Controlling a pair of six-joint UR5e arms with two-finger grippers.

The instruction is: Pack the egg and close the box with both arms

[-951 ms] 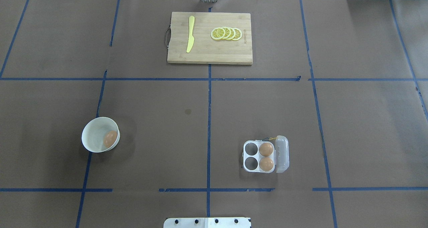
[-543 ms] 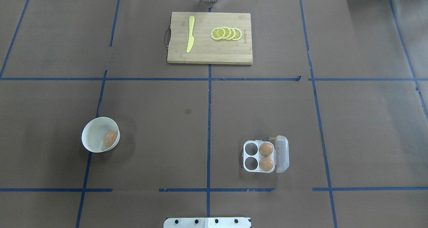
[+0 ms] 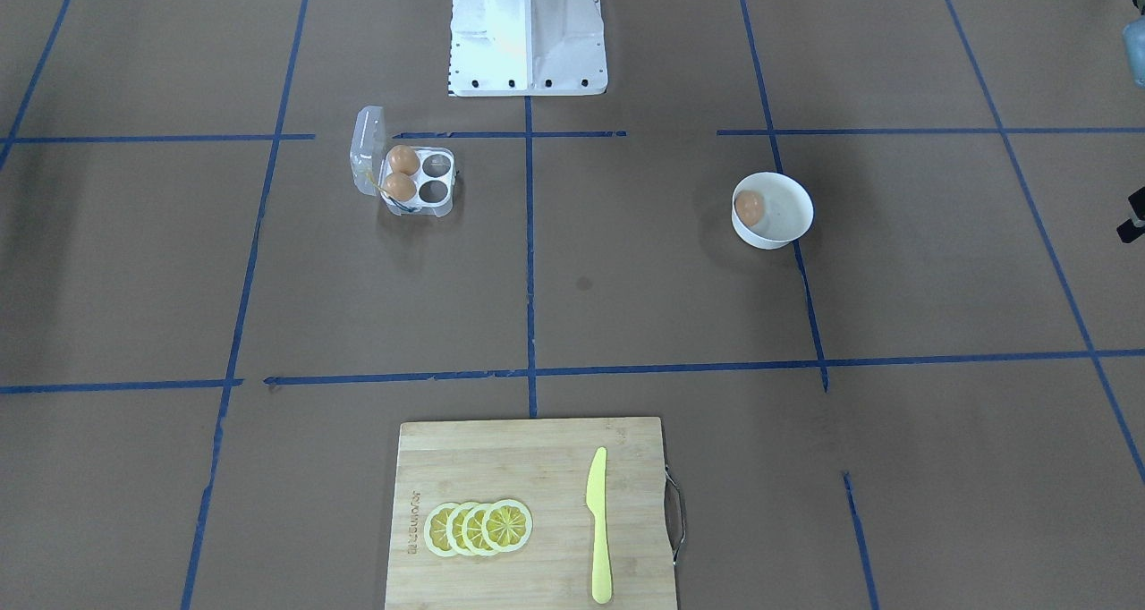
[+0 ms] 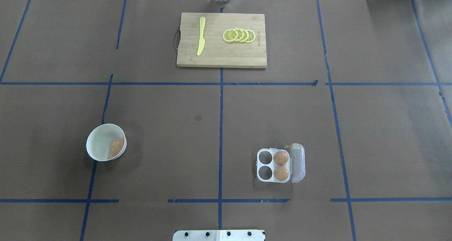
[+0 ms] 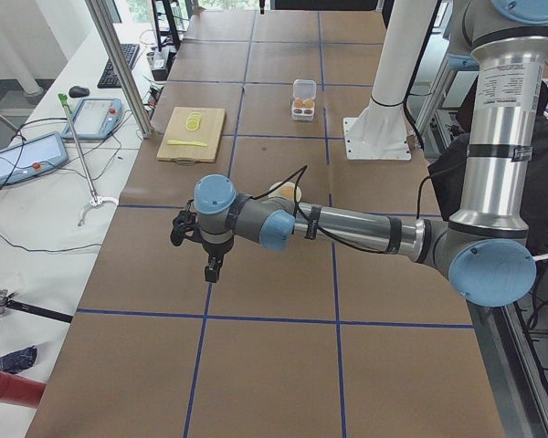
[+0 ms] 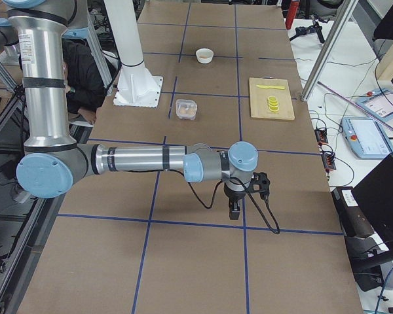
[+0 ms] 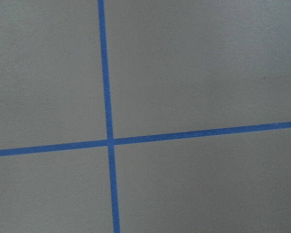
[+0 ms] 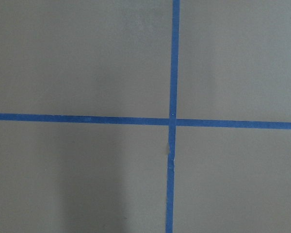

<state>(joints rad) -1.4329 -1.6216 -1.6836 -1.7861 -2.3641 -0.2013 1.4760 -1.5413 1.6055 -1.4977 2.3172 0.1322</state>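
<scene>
One orange-brown egg lies in a round white bowl at the near left of the table. The clear egg box sits at the near right, its lid open to the right. Two eggs fill its right cups and the two left cups are empty. The left gripper hangs over bare table far to the left of the bowl. The right gripper hangs far to the right of the box. Both show only in the side views, and both are open.
A wooden cutting board at the far middle carries a yellow knife and lemon slices. The white base block is at the near edge. Both wrist views show only brown table with blue tape lines.
</scene>
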